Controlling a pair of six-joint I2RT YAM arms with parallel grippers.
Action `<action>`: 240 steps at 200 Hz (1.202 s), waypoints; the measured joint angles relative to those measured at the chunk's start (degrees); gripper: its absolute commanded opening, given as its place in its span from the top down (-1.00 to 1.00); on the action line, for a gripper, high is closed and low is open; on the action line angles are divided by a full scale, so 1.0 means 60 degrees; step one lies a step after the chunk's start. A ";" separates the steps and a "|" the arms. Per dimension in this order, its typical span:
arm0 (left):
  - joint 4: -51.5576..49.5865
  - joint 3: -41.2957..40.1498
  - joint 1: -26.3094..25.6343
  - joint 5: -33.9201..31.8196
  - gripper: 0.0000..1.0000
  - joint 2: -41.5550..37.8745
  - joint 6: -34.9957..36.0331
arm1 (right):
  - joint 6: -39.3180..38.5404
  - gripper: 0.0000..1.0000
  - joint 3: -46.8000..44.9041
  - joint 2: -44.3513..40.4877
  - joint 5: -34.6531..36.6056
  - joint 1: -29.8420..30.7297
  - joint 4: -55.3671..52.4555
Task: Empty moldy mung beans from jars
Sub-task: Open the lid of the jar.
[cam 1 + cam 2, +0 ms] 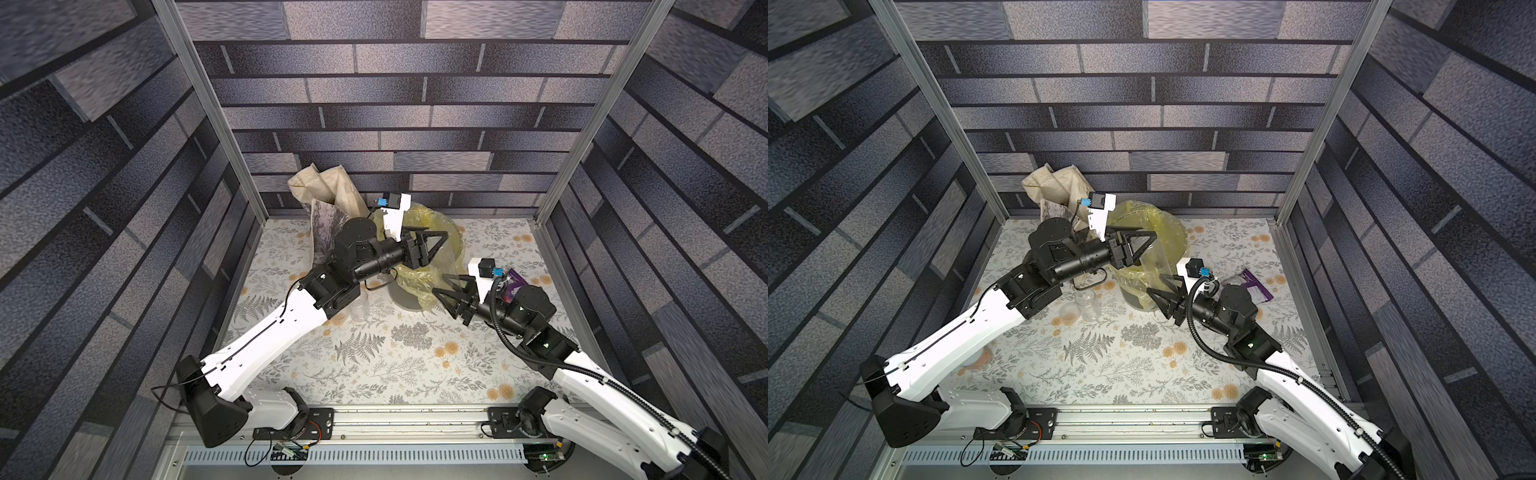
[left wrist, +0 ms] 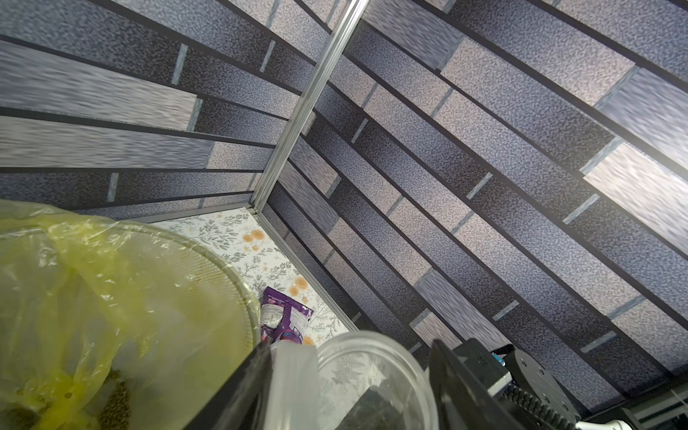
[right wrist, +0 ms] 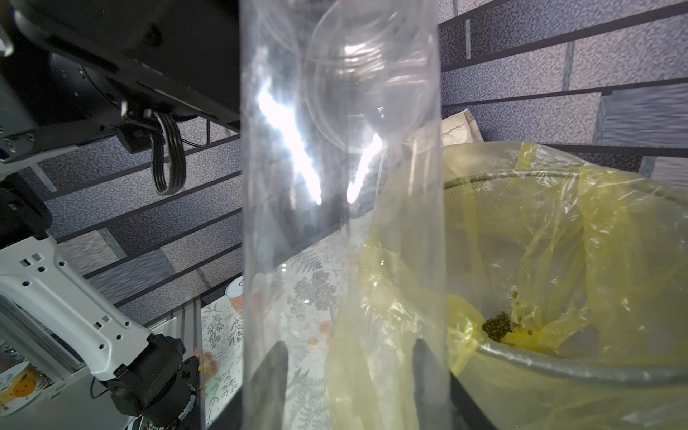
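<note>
Your left gripper [image 1: 438, 250] is part-way open, with one slim clear plain cylinder jar [image 3: 342, 223] between its fingers [image 2: 238, 394]. In the left wrist view the jar's round end faces the camera, and a dark finger stands close against each side of it. That looks like a pinch, though the actual contact is hard to make out.

Your right gripper [image 1: 440, 284] sits lower on what looks like the same jar. In the right wrist view the clear cylinder runs upright through the picture, and the two dark fingers [image 3: 275, 372] flank its lower part. Their tips show blurred through the wall. They are drawn in on the jar, not spread wide and not pressed together.

You can see the table pattern and the wall straight through the jar, with no grains inside it. It hangs above the floral-print table [image 1: 395, 374], just beside the rim of the grey mesh bucket [image 3: 558, 366], which is lined with a yellow translucent plastic bag [image 2: 111, 279].

The mung beans [image 3: 499, 329], tiny olive-green grains, lie in a small heap in the folds of that bag inside the bucket.

A second clear slim jar [image 1: 1088, 305] stands open on the table near your left forearm. A whitish translucent lid [image 1: 1068, 311] lies flat just beside it.
</note>
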 measured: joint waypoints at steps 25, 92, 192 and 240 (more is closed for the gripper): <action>0.0022 -0.0372 0.0000 -0.0350 -0.19 -0.0357 -0.0004 | 0.0095 0.44 -0.0018 0.0331 -0.0080 0.0113 0.0372; 0.0477 -0.0896 0.0076 -0.0448 -0.05 -0.0831 -0.0189 | 0.0324 0.43 0.0058 0.0597 0.0091 0.0149 0.0736; 0.0714 -0.1042 0.0295 0.0885 -0.04 -0.0903 -0.0681 | 0.0459 0.44 0.0310 0.0911 0.0699 0.0240 0.0339; 0.0696 -0.1104 0.0353 0.0907 -0.07 -0.0907 -0.0761 | 0.0448 0.44 0.0310 0.0852 0.0798 0.0299 0.0135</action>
